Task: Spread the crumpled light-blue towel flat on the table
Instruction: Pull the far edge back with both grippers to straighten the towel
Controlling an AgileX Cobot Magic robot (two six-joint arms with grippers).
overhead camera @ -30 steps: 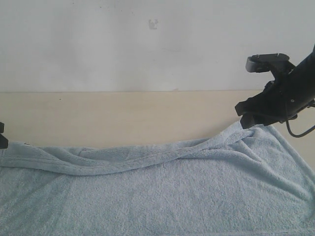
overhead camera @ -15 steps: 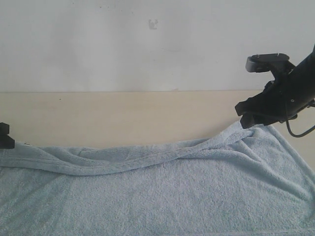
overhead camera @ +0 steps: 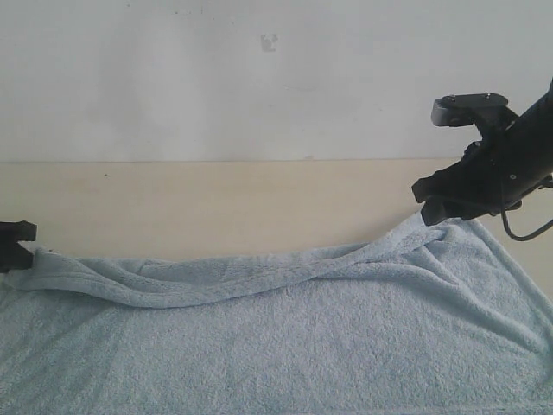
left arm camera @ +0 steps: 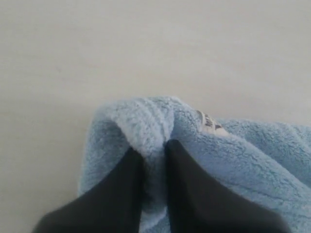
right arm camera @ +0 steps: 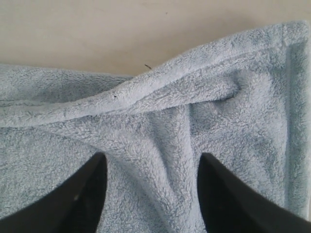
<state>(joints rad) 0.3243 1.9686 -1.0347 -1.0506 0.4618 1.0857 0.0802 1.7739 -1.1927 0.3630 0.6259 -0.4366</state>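
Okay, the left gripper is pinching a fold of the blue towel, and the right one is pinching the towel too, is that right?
Not quite. The left gripper is pinching a fold of the towel, but the right gripper is not. In the right wrist view its jaws stand partly open over the towel, with nothing clamped between them.

A plain white wall (overhead camera: 130, 86) fills the upper part of the exterior view and bears one small grey scuff mark (overhead camera: 270, 41) near the top, close to centre.
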